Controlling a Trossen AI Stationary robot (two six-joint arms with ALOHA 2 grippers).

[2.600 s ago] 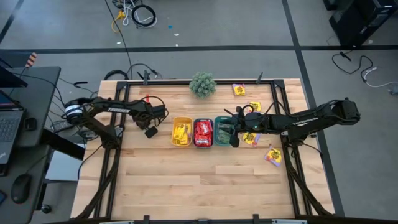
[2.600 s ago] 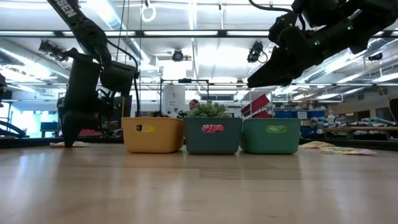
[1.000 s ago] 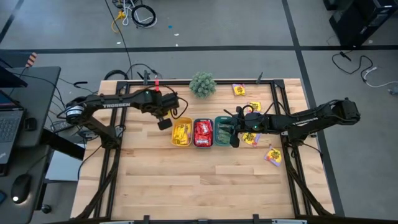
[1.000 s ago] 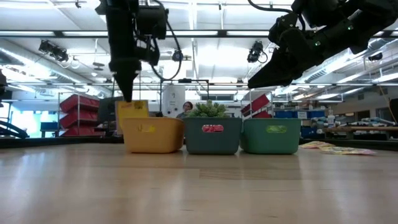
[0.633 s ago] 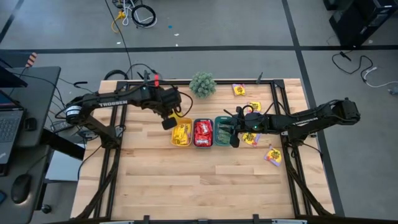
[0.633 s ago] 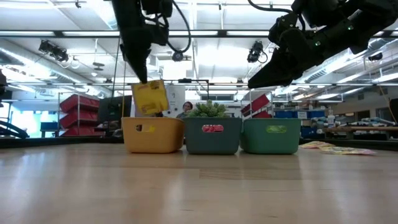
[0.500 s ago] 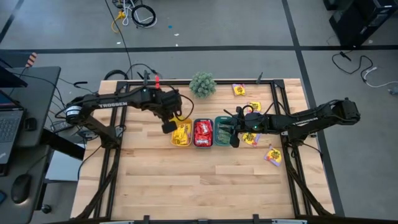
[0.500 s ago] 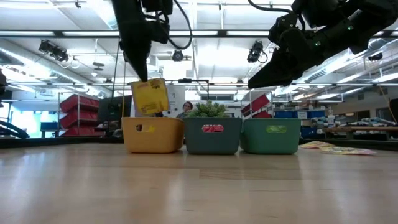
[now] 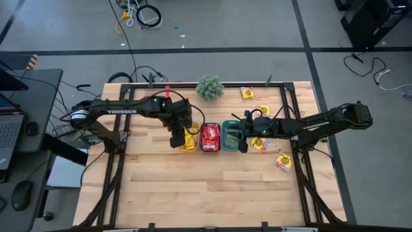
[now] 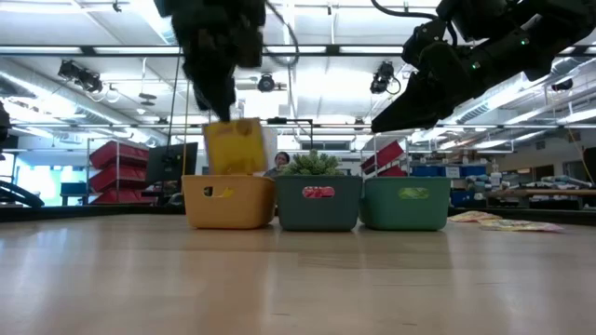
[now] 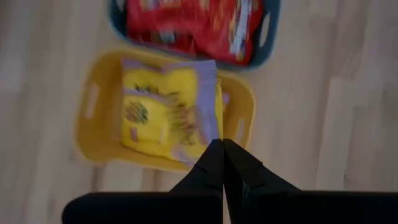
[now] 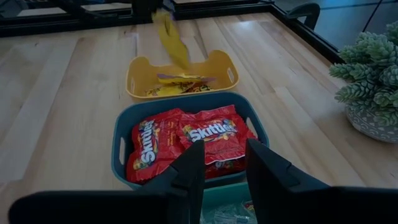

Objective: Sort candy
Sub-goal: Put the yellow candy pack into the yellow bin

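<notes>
My left gripper (image 10: pixel 220 110) hangs over the yellow tray (image 9: pixel 188 138), shut on a yellow candy packet (image 10: pixel 235 147). The tray holds more yellow packets (image 11: pixel 155 118). Beside it, the teal tray (image 9: pixel 210 137) holds red packets (image 12: pixel 186 140), and the green tray (image 9: pixel 230 136) stands to its right. My right gripper (image 12: pixel 224 167) waits open above the green tray's far half. Loose yellow packets (image 9: pixel 260 143) lie flat on the table's right part. My left gripper pinches the yellow packet by its upper edge (image 11: pixel 217 132) between the two shut fingers, coming from above and pointing down. The packet hangs below the fingers, lifted clear above the yellow tray, with its lower end near the tray's rim (image 10: pixel 228 179).
A spiky green plant ball (image 9: pixel 210 87) stands at the far edge behind the trays. More yellow packets lie near the far right corner (image 9: pixel 247 93) and toward the right edge (image 9: pixel 283 161). Bare wood stretches across the near half (image 9: pixel 193 187).
My left gripper has carried the hanging yellow packet toward the table's right and near edge, from beside the yellow tray's left end to over the tray. It has closed. The packet swings and blurs. My right arm has kept still.
</notes>
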